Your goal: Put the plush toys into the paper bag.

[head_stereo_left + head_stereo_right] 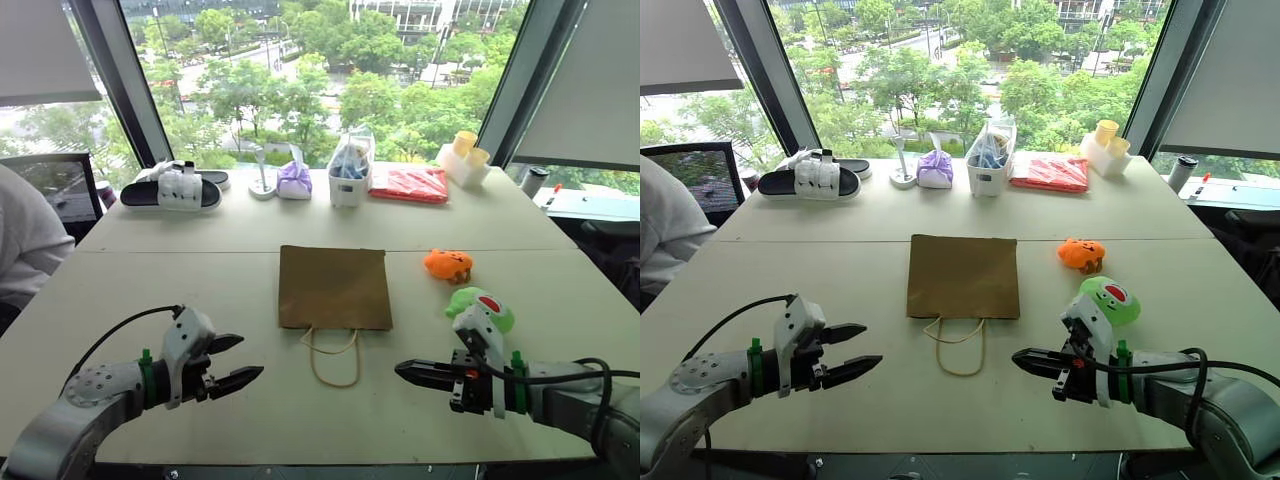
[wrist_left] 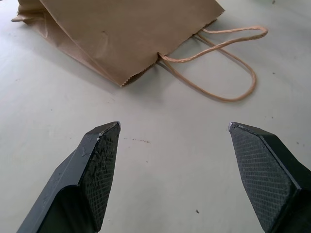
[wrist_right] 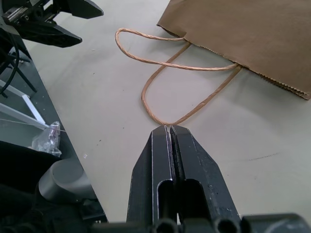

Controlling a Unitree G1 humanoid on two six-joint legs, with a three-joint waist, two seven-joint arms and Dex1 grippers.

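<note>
Pale, off-white bench [image 1: 200, 300] under tall windows with trees outside; we list what it carries.

Centre: plain brown kraft paper bag [image 1: 334, 287], lying flat, its thin tan cord loop handles [image 1: 331, 357] trailing off the near edge toward us.

Right of the bag: rounded orange plush toy [image 1: 448, 265], resting apart from the bag. Nearer to us on the same side, bright green plush toy with a red-and-white patch [image 1: 482, 305], just behind our right arm. Both toys lie outside the bag.

Far edge, from our left: black sandal with white straps [image 1: 172, 190]; small white stand [image 1: 262, 185]; purple cloth bundle [image 1: 294, 180]; white tub holding a clear plastic bag with blue contents [image 1: 350, 172]; flat red packet [image 1: 410, 184]; stacked pale yellow cups [image 1: 465, 155].

Left tool [image 1: 231, 364]: two black fingers spread wide, holding nothing, hovering over bare bench at the near left, pointing toward the bag's handles.

Right tool [image 1: 405, 371]: fingers pressed together, nothing pinched between them, tip aimed inward at the handles; in the right wrist view the tip sits just beside the loop of cord, and we cannot tell whether it touches.

Far left: a person's light sleeve [image 1: 25, 240] at the bench edge, beside a dark office chair back [image 1: 50, 185].
</note>
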